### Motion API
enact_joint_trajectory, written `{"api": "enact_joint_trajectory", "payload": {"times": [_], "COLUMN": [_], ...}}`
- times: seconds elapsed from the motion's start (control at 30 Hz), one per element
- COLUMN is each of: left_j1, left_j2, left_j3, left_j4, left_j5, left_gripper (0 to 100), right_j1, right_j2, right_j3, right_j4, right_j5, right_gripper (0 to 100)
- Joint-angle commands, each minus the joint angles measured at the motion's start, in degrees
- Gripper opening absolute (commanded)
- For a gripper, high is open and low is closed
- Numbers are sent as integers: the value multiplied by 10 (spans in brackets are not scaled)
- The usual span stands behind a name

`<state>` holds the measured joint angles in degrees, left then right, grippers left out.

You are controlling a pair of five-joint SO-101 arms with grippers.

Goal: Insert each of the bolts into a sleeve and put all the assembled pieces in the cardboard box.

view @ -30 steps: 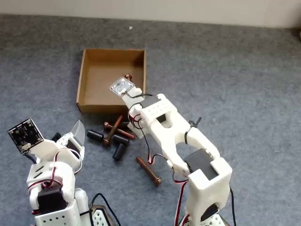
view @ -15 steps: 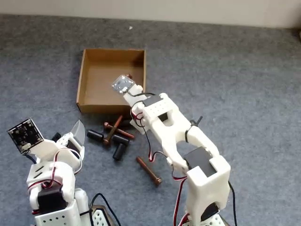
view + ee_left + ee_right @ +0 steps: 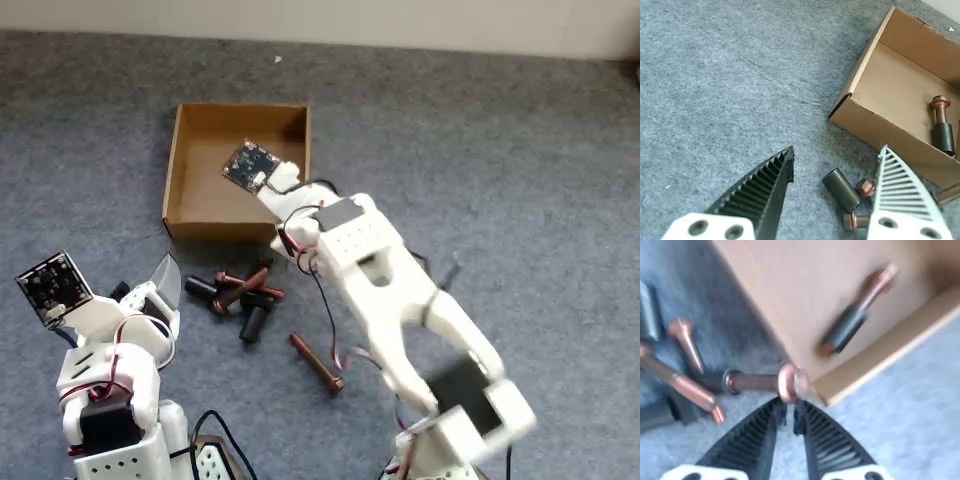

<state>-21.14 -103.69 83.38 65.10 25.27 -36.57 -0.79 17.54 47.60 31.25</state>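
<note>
The left tool (image 3: pixel 837 150) is wide open and empty; the right tool (image 3: pixel 788 412), almost closed, seems empty beside a bolt (image 3: pixel 760 382).

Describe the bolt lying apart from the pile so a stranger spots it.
Find the cardboard box, then the pile of bolts and sleeves by its near wall. Farther from the box lies one coppery bolt, bare and apart from the heap.

Right arm (image 3: pixel 380 270): I have lifted it a little, wrist swung farther over the cardboard box (image 3: pixel 172 170). Loose bolts (image 3: pixel 245 287) beside the box: slightly shifted.
</note>
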Motion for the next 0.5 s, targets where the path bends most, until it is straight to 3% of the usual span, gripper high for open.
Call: {"api": "enact_joint_trajectory", "payload": {"times": [0.0, 0.23, 0.33, 0.47], "left_j1": [-3, -3, -3, -3], "left_j2": [-3, -3, -3, -3], "left_j3": [-2, -2, -2, -2], "left_j4": [-13, -13, -13, -13], "left_j5": [4, 4, 4, 4], "left_gripper": [270, 270, 270, 270], "right_j1": [-3, -31, -33, -32], "right_j2": [-193, -354, -362, -332], "right_j3": [20, 90, 124, 153], "right_j4": [-6, -6, -6, -6], "right_j5": [9, -4, -61, -194], "right_gripper": [4, 4, 36, 146]}}
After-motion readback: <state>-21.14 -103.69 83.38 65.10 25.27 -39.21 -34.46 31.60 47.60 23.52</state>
